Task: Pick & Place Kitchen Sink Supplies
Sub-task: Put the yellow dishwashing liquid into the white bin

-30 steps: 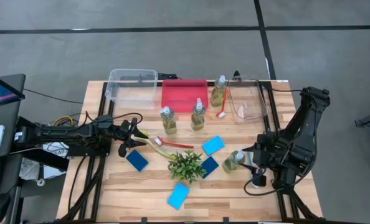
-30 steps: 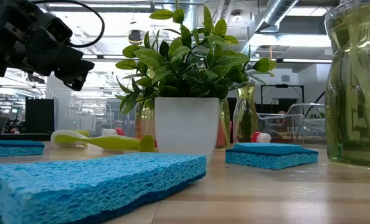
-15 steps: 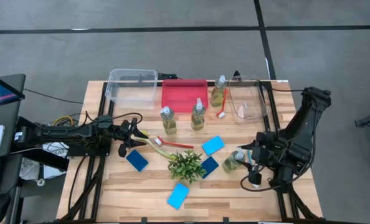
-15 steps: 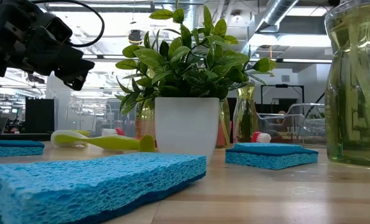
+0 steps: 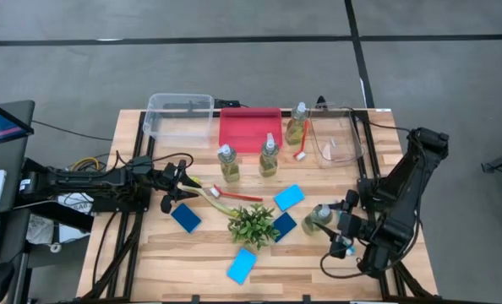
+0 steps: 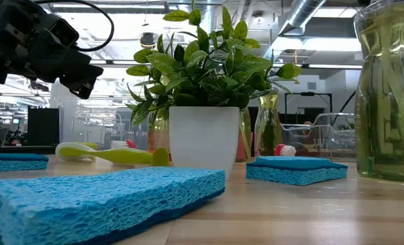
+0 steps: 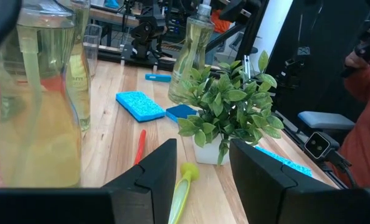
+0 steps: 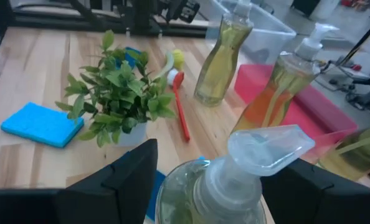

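Note:
A clear bottle of yellow-green liquid [image 5: 317,218] stands upright on the table at the right. My right gripper [image 5: 331,221] is open, with one finger on either side of the bottle's pump top [image 8: 266,149]; no touch shows. Three more bottles [image 5: 270,156] stand near the bins. My left gripper [image 5: 183,187] is open and level at the left. The handle end of the yellow brush [image 7: 182,186] lies flat on the table beyond the gap between its fingers. A red brush [image 5: 238,196] and several blue sponges [image 5: 289,198] lie flat around the plant.
A small potted plant [image 5: 253,224] stands mid-table between the two grippers. A clear bin [image 5: 180,114], a red bin [image 5: 251,128] and another clear bin [image 5: 335,135] line the far edge. A red-headed brush [image 5: 301,152] lies beside the right clear bin.
My right arm has shifted a little, its wrist turning. Its gripper stays open around the bottle, which has not moved.

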You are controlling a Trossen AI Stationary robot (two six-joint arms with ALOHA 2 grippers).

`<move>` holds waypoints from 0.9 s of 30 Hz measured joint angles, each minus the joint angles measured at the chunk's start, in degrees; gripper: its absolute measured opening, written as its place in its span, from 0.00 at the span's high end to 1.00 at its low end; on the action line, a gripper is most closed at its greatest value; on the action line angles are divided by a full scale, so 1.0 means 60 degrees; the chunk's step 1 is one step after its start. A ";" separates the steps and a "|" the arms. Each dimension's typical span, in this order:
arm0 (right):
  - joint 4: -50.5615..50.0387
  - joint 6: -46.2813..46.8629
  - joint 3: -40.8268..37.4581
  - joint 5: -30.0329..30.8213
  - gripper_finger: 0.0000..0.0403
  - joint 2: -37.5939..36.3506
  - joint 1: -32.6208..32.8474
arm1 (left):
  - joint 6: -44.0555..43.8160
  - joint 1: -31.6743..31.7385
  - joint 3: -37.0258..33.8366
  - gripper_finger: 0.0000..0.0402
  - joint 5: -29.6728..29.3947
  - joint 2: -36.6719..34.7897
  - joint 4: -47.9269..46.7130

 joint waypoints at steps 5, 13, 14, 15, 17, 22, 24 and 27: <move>-0.0009 0.0048 0.0000 0.0205 0.38 0.0233 -0.0117 | -0.0001 0.0001 0.0000 0.63 0.0001 0.0000 0.0000; -0.0845 0.1165 0.0000 0.0212 0.40 0.0324 -0.0410 | -0.0002 0.0003 0.0000 0.63 0.0000 0.0002 0.0004; -0.0913 0.1271 0.0000 0.0212 0.41 0.0324 -0.0452 | 0.0000 0.0002 0.0000 0.63 0.0000 0.0001 0.0004; -0.0935 0.1298 0.0000 0.0208 0.43 0.0322 -0.0506 | 0.0001 0.0003 0.0000 0.63 -0.0002 0.0004 0.0004; -0.0932 0.1296 0.0000 0.0200 0.46 0.0324 -0.0607 | 0.0001 0.0003 0.0000 0.63 0.0001 0.0004 0.0004; -0.0851 0.1296 0.0000 0.0147 0.59 0.0322 -0.0765 | 0.0001 0.0003 0.0000 0.63 -0.0001 0.0002 0.0006; -0.0746 0.1291 0.0000 0.0142 0.65 0.0320 -0.0807 | 0.0000 0.0003 0.0000 0.63 -0.0001 0.0004 0.0004; -0.0591 0.1268 0.0000 0.0130 0.73 0.0320 -0.0852 | 0.0001 0.0003 0.0000 0.63 -0.0002 0.0000 0.0007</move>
